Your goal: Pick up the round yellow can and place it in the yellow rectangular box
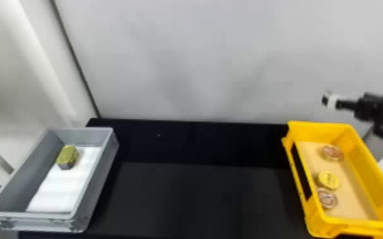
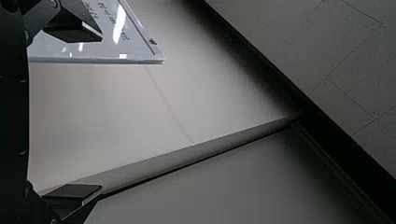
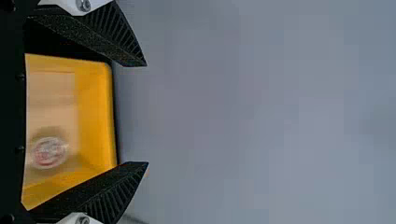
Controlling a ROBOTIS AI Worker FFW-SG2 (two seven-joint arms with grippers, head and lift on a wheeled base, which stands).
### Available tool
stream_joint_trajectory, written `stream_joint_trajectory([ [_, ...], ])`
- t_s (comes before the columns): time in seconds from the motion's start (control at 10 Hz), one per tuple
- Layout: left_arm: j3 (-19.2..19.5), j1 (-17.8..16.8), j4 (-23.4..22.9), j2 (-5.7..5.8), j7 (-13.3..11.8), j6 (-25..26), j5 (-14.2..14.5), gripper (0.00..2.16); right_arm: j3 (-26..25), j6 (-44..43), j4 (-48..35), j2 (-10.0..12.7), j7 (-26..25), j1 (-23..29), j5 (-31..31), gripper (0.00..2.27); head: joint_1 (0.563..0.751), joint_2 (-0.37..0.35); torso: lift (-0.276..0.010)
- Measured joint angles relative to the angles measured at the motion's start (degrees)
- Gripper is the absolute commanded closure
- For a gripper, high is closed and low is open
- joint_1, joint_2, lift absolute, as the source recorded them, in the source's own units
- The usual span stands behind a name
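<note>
The round yellow can [image 1: 328, 180] lay inside the yellow rectangular box [image 1: 318, 126], between one reddish tin [image 1: 333, 153] and another [image 1: 327, 198]. Above the box's far end, the right hand [image 1: 329, 100] hung spread; the left hand [image 2: 100, 113] was spread too.

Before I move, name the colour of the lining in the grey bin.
The lining is white, seen best in the head view.

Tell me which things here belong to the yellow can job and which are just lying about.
For the job:
round yellow can
yellow rectangular plastic box
black right gripper, open

Just lying about:
two round reddish cans
grey rectangular plastic box
small olive-green block
</note>
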Motion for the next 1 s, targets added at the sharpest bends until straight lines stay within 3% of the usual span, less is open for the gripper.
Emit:
stream_joint_trajectory([
  [0.2,0.02,0.02,0.12,-0.07,0.01,-0.03,-0.04,0.13,2.98,-3.64,-11.43,0.2,-1.19,-2.19,4.38,0.0,0.7,0.054,-0.003],
  [0.5,1.18,0.28,-0.13,-0.1,0.19,0.1,-0.18,0.13,4.26,-3.79,-28.86,1.08,-1.78,-7.07,22.15,0.0,0.7,0.054,-0.003],
  [0.7,2.92,0.59,-1.19,0.23,0.42,0.6,-0.87,0.13,5.51,-1.49,-35.82,-1.07,-2.48,-11.67,29.59,0.0,0.7,0.054,-0.003],
  [1.0,5.02,0.62,-2.83,1.0,0.9,1.25,-1.79,0.12,8.57,0.57,-40.71,-5.52,-4.68,-17.15,30.7,0.0,0.7,0.054,-0.003],
])
